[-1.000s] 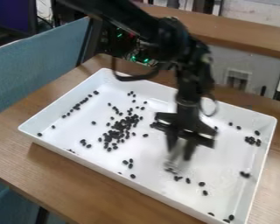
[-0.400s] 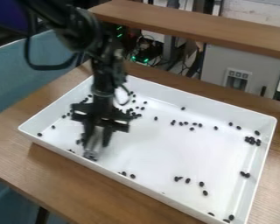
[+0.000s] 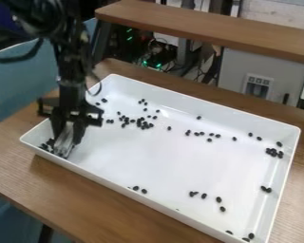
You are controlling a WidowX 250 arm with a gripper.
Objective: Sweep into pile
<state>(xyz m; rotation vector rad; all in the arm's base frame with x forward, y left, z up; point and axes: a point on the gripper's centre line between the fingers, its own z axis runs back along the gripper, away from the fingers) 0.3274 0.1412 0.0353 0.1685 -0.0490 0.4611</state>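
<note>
The fingers of my gripper (image 3: pixel 65 138) are clasping a pale sweeping tool (image 3: pixel 65 143) by its upper end, seemingly a sound hold, its foot resting among black beans (image 3: pixel 44 146) at the left corner of the white tray (image 3: pixel 161 159); others are lying scattered. I'm expecting light, hard beans that roll easily. Beyond, the arm (image 3: pixel 72 61) is hanging almost upright.

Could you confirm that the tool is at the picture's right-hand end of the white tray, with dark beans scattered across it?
Not quite: the camera view shows the tool at the left-hand end of the white tray. Dark beans are indeed scattered across it.
</note>
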